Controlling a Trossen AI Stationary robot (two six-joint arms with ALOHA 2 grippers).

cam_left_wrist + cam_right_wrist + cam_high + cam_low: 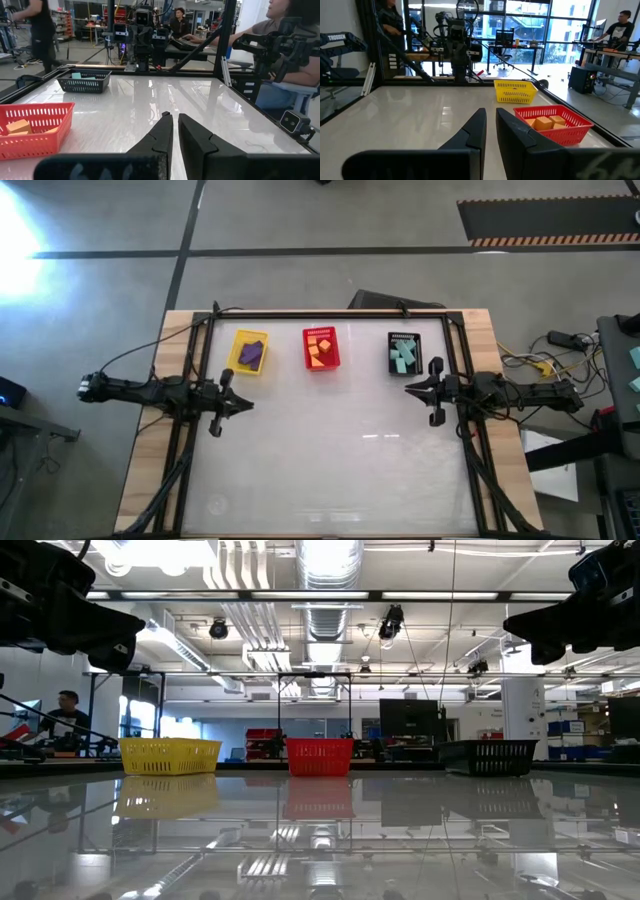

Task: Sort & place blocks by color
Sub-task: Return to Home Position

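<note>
Purple blocks [250, 352] lie in the yellow basket [248, 333], orange blocks [320, 350] in the red basket [321, 330] and teal blocks [403, 356] in the black basket [405, 336]. The three baskets stand in a row along the far part of the worktop [330, 450]. No loose block shows on the bare surface, so the sorting looks finished, one colour to each basket.

The left gripper [248, 404] hangs near its own side of the worktop, pointing inward. Its fingers [161, 135] are drawn close together with only a sliver between them, pinching nothing. The yellow basket sits just beyond and to one side of those fingertips, apart from them, and the red one is farther off.

The right gripper [408, 389] mirrors it on the opposite side. Its fingers [472, 127] are likewise nearly pressed together and empty. The black basket lies just beside them, not touching. The red basket stands roughly midway between the two sets of fingertips.

Both arms are held level and well above the worktop along the edges, well apart from each other. I judge this to be a parked pose: the fingers are closed because there is nothing left to carry, and the arms stay clear of the baskets so nothing gets knocked.
</note>
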